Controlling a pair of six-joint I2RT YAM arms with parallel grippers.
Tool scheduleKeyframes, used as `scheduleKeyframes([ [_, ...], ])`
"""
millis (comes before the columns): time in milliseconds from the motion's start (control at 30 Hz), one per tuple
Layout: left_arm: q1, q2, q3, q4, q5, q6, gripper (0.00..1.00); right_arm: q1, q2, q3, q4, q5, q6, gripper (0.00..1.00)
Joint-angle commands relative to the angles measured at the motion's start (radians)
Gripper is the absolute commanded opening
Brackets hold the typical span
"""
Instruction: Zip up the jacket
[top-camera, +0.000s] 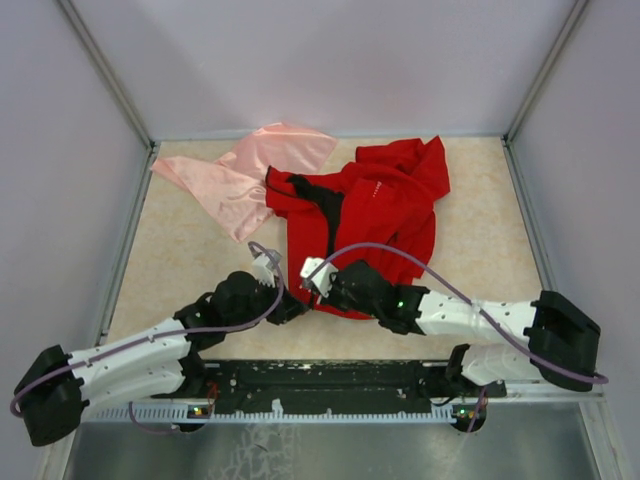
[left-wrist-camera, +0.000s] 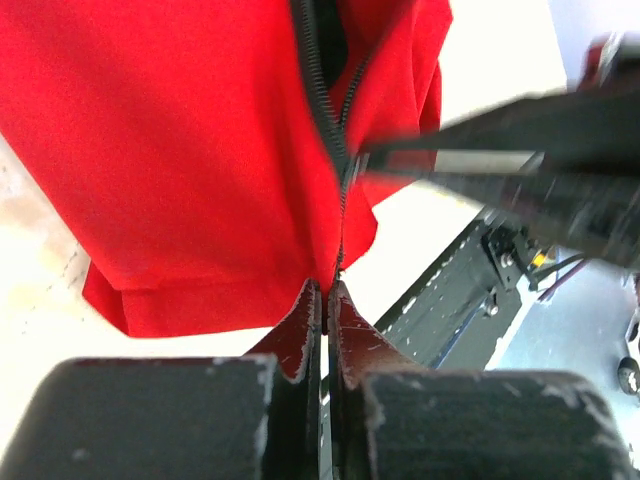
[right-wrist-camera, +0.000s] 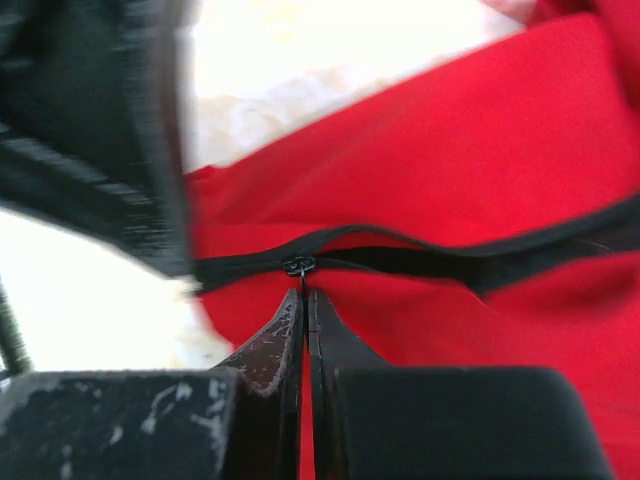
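1. Two grippers meet at the lower hem of the jacket (top-camera: 370, 215), which lies spread on the tabletop (top-camera: 180, 250) right of centre in the overhead view, collar toward the upper right.
2. Left gripper (top-camera: 288, 303): clenched on the jacket hem at the foot of the zipper (left-wrist-camera: 318, 90), with red cloth caught between its tips.
3. Right gripper (top-camera: 322, 290): clenched just beneath the slider (right-wrist-camera: 298, 266), apparently pinching its pull tab. The tab itself is too small to make out.
4. Governing relation: the zipper's long axis runs from the hem up-frame toward the collar. The unjoined teeth gape beyond the slider, toward the right edge of the right wrist view.
5. Judgement: the right arm must draw the slider away from the hem while the left anchors the cloth. Slack fabric could bunch.
6. Pink cloth (top-camera: 250, 170) lies at upper left, touching the jacket's edge. No container appears.
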Motion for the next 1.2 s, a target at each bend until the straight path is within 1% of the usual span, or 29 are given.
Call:
scheduleKeyframes([
  [0, -0.013, -0.019, -0.011, -0.190, 0.069, 0.039, 0.00, -0.118, -0.078, 0.043, 0.019, 0.190, -0.009, 0.00],
  [133, -0.012, -0.019, 0.001, -0.219, 0.062, 0.055, 0.00, -0.134, -0.110, 0.035, 0.009, 0.183, -0.012, 0.00],
  [300, -0.013, -0.027, 0.016, -0.236, 0.042, 0.057, 0.00, -0.134, -0.115, 0.034, 0.004, 0.113, 0.002, 0.00],
  [400, -0.012, -0.046, 0.017, -0.242, 0.035, 0.058, 0.00, -0.134, -0.116, 0.026, 0.010, 0.097, 0.011, 0.00],
  [433, -0.013, -0.055, 0.017, -0.245, 0.029, 0.057, 0.02, -0.134, -0.117, 0.024, 0.012, 0.089, 0.011, 0.00],
  [567, -0.013, -0.101, 0.025, -0.256, -0.013, 0.054, 0.17, -0.132, -0.121, 0.022, 0.015, 0.028, 0.017, 0.00],
  [600, -0.013, -0.113, 0.028, -0.252, -0.025, 0.054, 0.21, -0.133, -0.120, 0.020, 0.018, 0.015, 0.020, 0.00],
  [667, -0.013, -0.136, 0.048, -0.241, -0.051, 0.066, 0.35, -0.131, -0.118, 0.020, 0.029, -0.003, 0.023, 0.00],
  [733, -0.012, -0.148, 0.084, -0.230, -0.072, 0.087, 0.45, -0.129, -0.113, 0.019, 0.041, -0.013, 0.022, 0.00],
  [867, -0.011, -0.121, 0.140, -0.174, -0.101, 0.142, 0.59, -0.124, -0.099, 0.025, 0.055, -0.035, 0.014, 0.00],
  [1000, -0.001, 0.001, 0.209, -0.133, -0.100, 0.168, 0.63, -0.123, -0.095, 0.022, 0.072, -0.053, 0.016, 0.00],
  [1067, 0.004, 0.070, 0.229, -0.108, -0.101, 0.179, 0.63, -0.123, -0.096, 0.022, 0.077, -0.061, 0.019, 0.00],
  [1167, 0.015, 0.163, 0.251, -0.061, -0.062, 0.188, 0.62, -0.122, -0.096, 0.017, 0.090, -0.063, 0.033, 0.00],
])
